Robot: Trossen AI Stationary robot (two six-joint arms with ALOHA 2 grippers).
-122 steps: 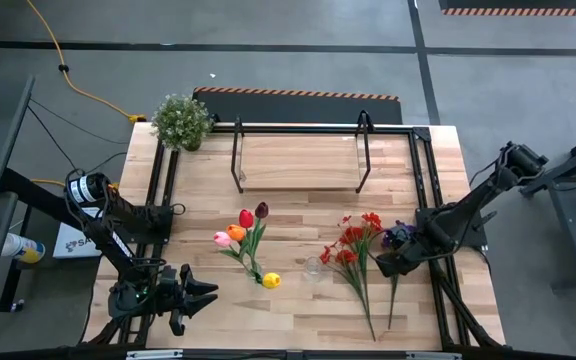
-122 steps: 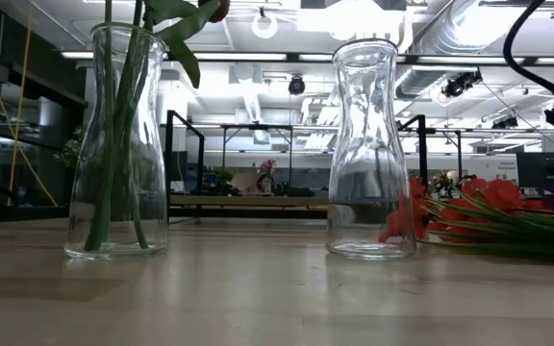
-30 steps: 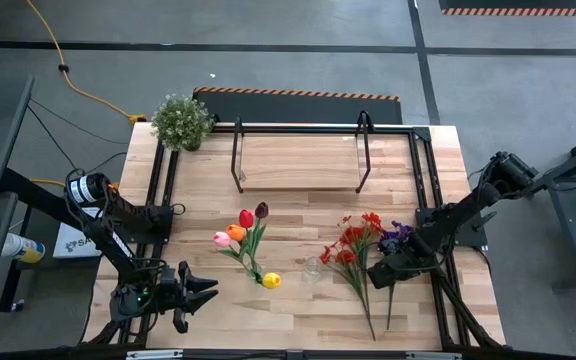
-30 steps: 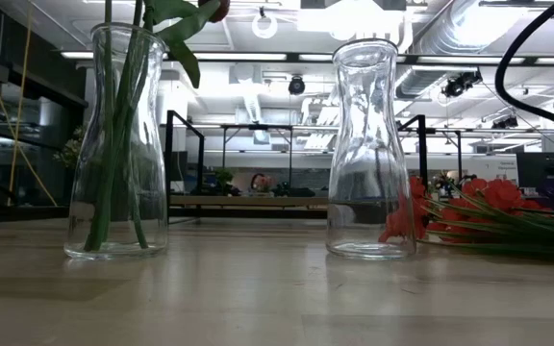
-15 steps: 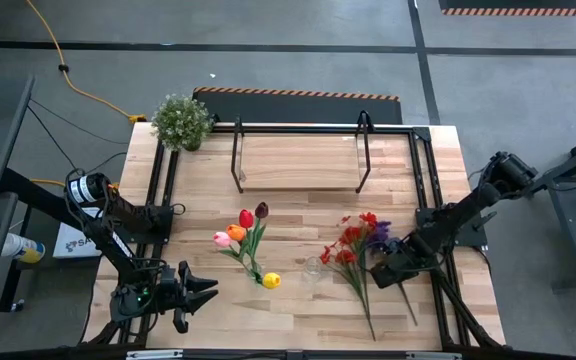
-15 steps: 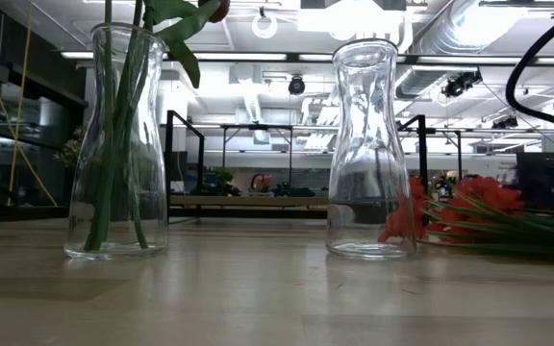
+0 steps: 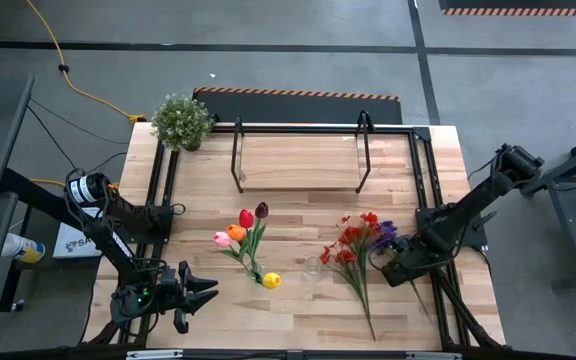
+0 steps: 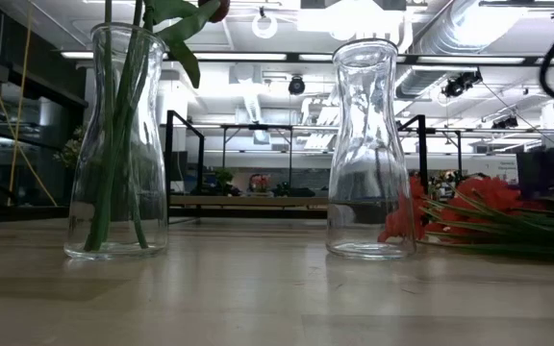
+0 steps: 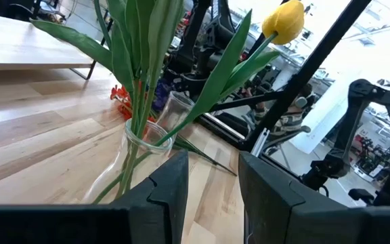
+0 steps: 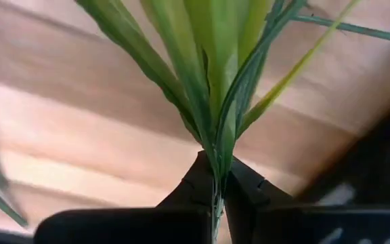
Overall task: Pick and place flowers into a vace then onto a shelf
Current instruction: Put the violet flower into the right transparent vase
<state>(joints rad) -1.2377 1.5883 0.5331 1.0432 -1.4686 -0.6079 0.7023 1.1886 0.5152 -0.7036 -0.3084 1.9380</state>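
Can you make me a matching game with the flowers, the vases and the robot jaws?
Things:
1. yellow tulip
2. empty vase
3. right gripper
4. shelf

Places or states:
A. jaws shut on a green stem of the purple spray
B. standing in a glass vase with other tulips
C. at the far side of the table, with nothing on its board
D. upright, next to the red flowers lying on the table

Right pairs: 1-B, 2-D, 3-A, 4-C
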